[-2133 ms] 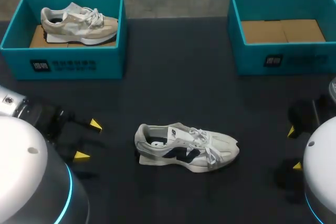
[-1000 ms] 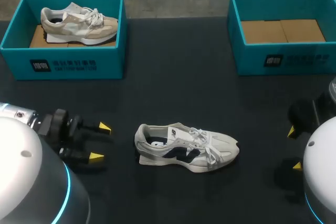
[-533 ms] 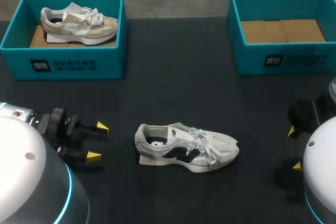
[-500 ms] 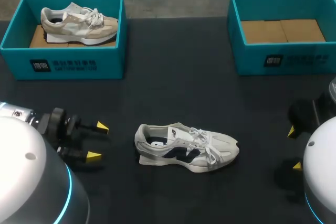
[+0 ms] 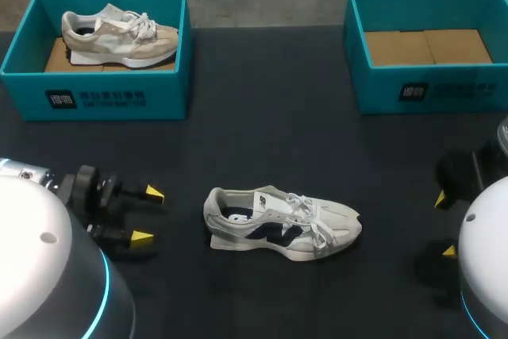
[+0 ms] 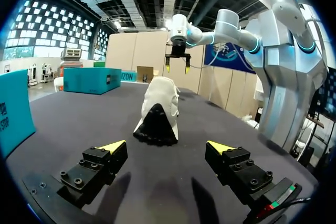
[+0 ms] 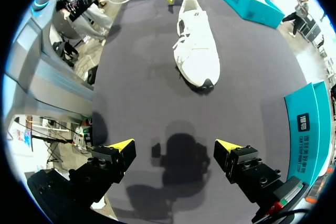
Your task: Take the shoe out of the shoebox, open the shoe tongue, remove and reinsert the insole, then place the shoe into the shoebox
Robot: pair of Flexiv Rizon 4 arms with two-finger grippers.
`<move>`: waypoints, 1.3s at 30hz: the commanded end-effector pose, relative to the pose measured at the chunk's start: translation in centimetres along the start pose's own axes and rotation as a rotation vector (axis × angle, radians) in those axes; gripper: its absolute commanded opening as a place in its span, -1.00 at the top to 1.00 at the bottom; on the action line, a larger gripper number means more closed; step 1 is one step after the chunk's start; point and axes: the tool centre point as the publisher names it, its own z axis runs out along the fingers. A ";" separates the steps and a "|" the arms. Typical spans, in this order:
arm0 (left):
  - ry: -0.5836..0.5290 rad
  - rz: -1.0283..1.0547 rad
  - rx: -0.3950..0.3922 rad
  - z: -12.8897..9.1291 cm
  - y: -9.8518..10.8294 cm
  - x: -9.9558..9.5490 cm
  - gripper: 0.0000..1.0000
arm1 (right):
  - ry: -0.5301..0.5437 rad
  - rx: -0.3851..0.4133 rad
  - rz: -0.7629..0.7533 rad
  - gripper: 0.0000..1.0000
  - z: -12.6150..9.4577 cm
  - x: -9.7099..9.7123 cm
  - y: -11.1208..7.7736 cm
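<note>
A white and navy shoe (image 5: pixel 282 224) lies on its sole in the middle of the black table (image 5: pixel 262 117), heel to the left and toe to the right. My left gripper (image 5: pixel 148 215) stands open a short way left of the heel, empty. In the left wrist view the shoe's heel (image 6: pixel 156 111) is straight ahead of the open gripper (image 6: pixel 167 146). At the table's right edge my right gripper (image 5: pixel 444 225) is open and empty. In the right wrist view its gripper (image 7: pixel 175 144) faces the shoe's toe (image 7: pixel 197 51) from some distance.
A teal shoebox (image 5: pixel 95 99) at the back left holds a beige shoe (image 5: pixel 119 33). A second teal shoebox (image 5: pixel 429 89) at the back right shows only its cardboard floor. Bare table lies between the boxes and the middle shoe.
The left gripper first came forward toward the shoe's heel, then eased back a little to the left. The shoe and the right arm have not moved.
</note>
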 end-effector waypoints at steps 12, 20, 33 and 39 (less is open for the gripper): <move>-0.043 0.002 0.040 0.6 0.3 0.4 -1.00 | -0.003 0.002 0.000 -1.00 0.1 0.2 0.0; -0.060 -0.011 0.052 1.6 0.4 0.0 -1.00 | -0.003 0.002 0.000 -1.00 0.1 0.2 0.0; -0.092 0.014 0.052 5.0 -0.4 -0.7 -1.00 | -0.003 0.002 0.000 -1.00 0.1 0.2 0.0; -0.099 0.028 0.051 6.2 -0.7 -1.2 -1.00 | -0.003 0.002 0.000 -1.00 0.1 0.2 0.0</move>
